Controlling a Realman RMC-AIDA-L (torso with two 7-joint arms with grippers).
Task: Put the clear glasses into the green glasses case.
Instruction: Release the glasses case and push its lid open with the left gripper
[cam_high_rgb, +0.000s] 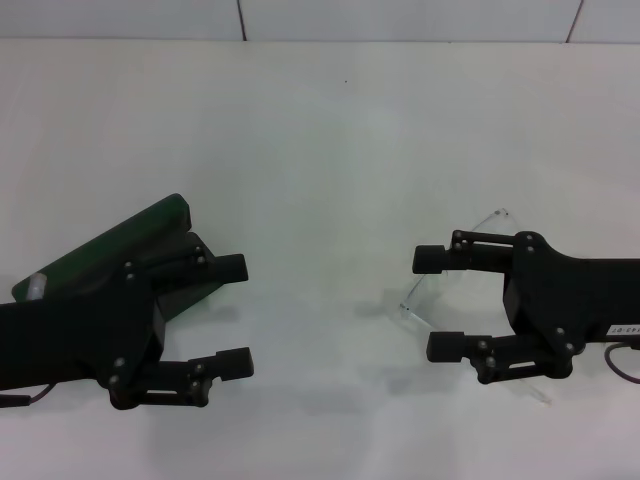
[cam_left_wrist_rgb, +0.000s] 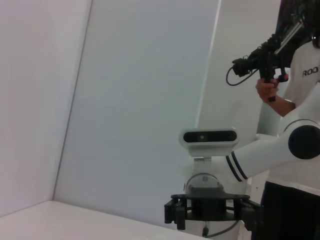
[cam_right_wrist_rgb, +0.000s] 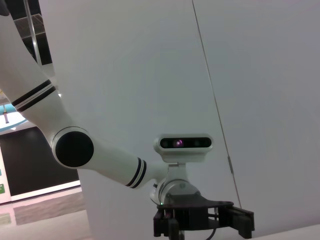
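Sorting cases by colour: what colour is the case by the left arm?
Dark green case, clearest in the head view.

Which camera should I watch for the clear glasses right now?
Use the head view. The clear glasses lie on the white table, partly under the open right gripper. Both wrist views look across at walls and the opposite arm, so neither shows the glasses.
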